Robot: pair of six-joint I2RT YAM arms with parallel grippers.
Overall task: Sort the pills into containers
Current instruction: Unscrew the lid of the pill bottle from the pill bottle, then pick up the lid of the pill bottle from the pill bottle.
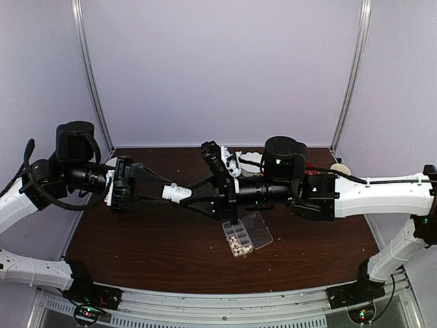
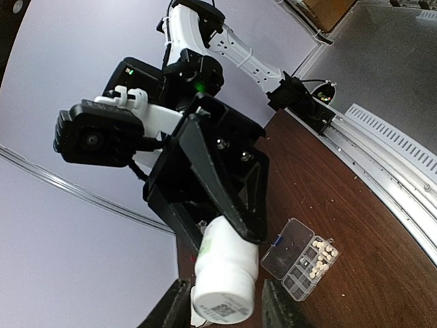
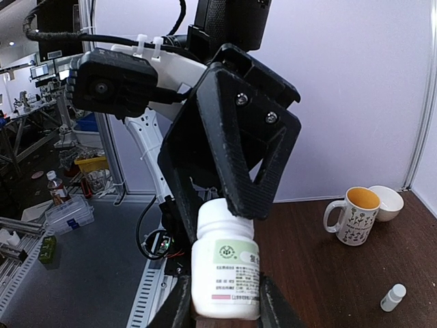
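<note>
Above the brown worktop (image 1: 136,239) the right fingers (image 3: 181,311) clamp a white bottle (image 1: 176,193) lying sideways; the left fingers (image 2: 276,309) flank its other end, grip unclear. Below, the clear box (image 1: 263,229) lies open, long axis near-to-far, slightly skewed, with pills (image 1: 238,243) at its near end

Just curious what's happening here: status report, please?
Right fingers gripping white bottle midair. Left fingers flank its other end, contact unclear. Pills in open organizer box. No obstruction seen.

Robotics lab, pretty clearly: dark worktop (image 1: 136,239) boxed in by plain white panels (image 1: 218,68) on aluminium posts (image 1: 91,75). Beyond the booth (right wrist view) there are cluttered benches (image 3: 31,113) and a clear storage box (image 3: 68,213).
</note>
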